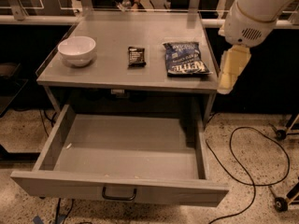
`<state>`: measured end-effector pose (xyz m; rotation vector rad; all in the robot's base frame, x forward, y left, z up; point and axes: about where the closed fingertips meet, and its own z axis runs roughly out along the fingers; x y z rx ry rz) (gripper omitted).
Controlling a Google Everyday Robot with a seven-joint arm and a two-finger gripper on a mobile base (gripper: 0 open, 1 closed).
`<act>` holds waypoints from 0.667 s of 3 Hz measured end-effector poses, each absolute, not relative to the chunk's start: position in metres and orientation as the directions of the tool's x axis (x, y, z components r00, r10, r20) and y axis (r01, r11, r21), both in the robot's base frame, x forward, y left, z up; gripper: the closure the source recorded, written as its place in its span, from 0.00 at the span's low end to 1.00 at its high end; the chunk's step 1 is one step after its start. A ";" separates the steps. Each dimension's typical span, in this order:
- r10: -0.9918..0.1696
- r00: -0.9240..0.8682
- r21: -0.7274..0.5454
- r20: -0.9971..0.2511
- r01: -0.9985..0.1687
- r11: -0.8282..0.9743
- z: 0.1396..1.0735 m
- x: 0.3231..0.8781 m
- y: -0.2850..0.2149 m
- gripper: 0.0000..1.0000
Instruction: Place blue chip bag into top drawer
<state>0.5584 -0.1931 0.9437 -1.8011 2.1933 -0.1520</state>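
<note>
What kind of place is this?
Probably a robotics lab or test space: a grey work table with its top drawer pulled open, loose cables on a speckled floor, and wheeled stands. The robot's hand hangs off the table's edge, beside the blue chip bag.

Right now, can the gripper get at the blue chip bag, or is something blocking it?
Probably yes. The gripper hangs just off the edge of the table, close beside the blue chip bag, which lies flat and uncovered. The black bar and white bowl sit on the bag's far side.
</note>
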 end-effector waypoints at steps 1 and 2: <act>-0.979 -0.143 -0.263 -0.145 -0.948 0.178 0.936 0.592 -0.182 0.00; -0.979 -0.140 -0.269 -0.150 -0.947 0.177 0.936 0.596 -0.180 0.00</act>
